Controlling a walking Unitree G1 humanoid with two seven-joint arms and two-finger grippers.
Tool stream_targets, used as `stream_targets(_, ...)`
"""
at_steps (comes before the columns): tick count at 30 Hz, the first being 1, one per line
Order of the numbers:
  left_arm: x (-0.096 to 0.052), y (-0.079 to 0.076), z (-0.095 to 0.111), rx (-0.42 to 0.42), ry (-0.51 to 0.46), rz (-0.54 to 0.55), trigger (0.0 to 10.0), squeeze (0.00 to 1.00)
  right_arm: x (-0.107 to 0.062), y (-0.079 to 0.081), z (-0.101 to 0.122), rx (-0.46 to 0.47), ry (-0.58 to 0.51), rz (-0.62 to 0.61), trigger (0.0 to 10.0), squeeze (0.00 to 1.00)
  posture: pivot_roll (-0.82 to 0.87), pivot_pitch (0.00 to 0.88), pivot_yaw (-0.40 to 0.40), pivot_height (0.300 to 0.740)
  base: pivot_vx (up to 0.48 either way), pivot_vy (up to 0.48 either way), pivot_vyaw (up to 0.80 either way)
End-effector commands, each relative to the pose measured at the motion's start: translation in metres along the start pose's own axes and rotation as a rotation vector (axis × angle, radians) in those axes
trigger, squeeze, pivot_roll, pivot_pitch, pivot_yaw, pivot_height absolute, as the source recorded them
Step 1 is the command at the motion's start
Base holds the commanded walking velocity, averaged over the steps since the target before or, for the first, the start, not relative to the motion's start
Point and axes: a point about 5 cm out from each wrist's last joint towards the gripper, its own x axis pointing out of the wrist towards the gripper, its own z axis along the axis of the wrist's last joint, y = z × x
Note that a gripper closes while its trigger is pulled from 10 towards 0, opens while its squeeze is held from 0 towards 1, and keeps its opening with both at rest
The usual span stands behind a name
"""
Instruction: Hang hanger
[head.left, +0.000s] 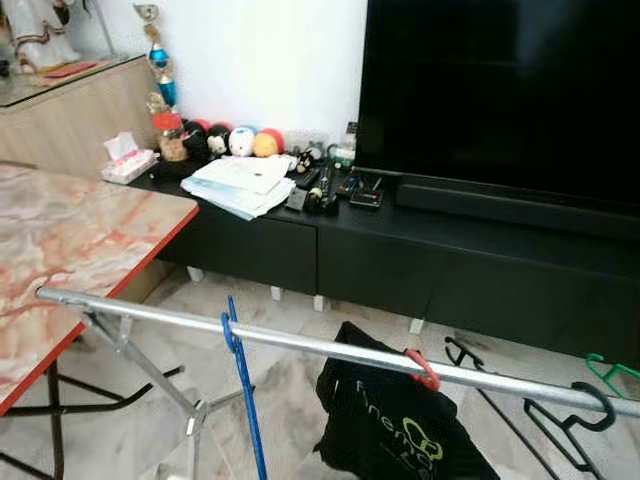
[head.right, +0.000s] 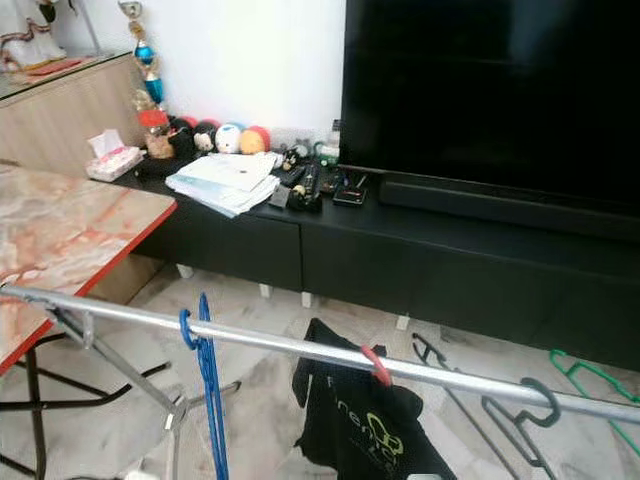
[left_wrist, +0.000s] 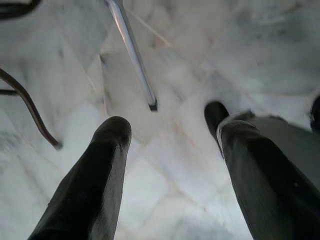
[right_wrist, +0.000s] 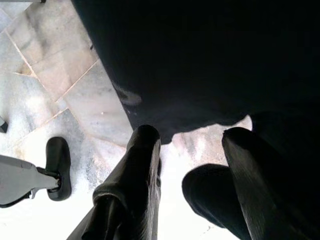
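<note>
Marble floor (left_wrist: 165, 165) shows between both empty, spread grippers, left gripper (left_wrist: 170, 135) and right gripper (right_wrist: 192, 150); likely next: fetching the green hanger (head.left: 612, 375) at lower right for the rail (head.left: 300, 342).

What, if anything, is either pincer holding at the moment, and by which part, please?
Nothing: the left pincer is open above bare floor, and the right pincer is open below the black shirt, gripping nothing.

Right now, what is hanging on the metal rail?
On the metal rail: a blue hanger, a red hanger carrying a black T-shirt, and a black hanger. The shirt covers most of the red hanger.
</note>
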Motion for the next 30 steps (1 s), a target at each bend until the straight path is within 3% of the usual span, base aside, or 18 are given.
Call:
stream_targets(1, -0.002, 0.001, -0.012, -0.023, 0.039, 0.009, 10.0, 0.0, -0.001, 0.001, -0.004, 0.01, 0.011, -0.001, 10.0, 0.0, -0.03, 0.0, 0.038, 0.74, -0.36, 0.0, 0.0)
stream_targets(16, -0.007, 0.002, -0.033, -0.039, 0.098, 0.011, 10.0, 0.0, 0.0, 0.001, -0.002, 0.027, -0.004, -0.007, 10.0, 0.0, -0.03, 0.0, 0.034, 0.74, -0.361, 0.0, 0.0)
stream_targets(30, -0.008, 0.001, -0.036, -0.048, 0.109, 0.013, 10.0, 0.0, -0.001, 0.0, -0.002, 0.026, -0.005, -0.007, 10.0, 0.0, -0.03, 0.0, 0.032, 0.74, -0.359, 0.0, 0.0)
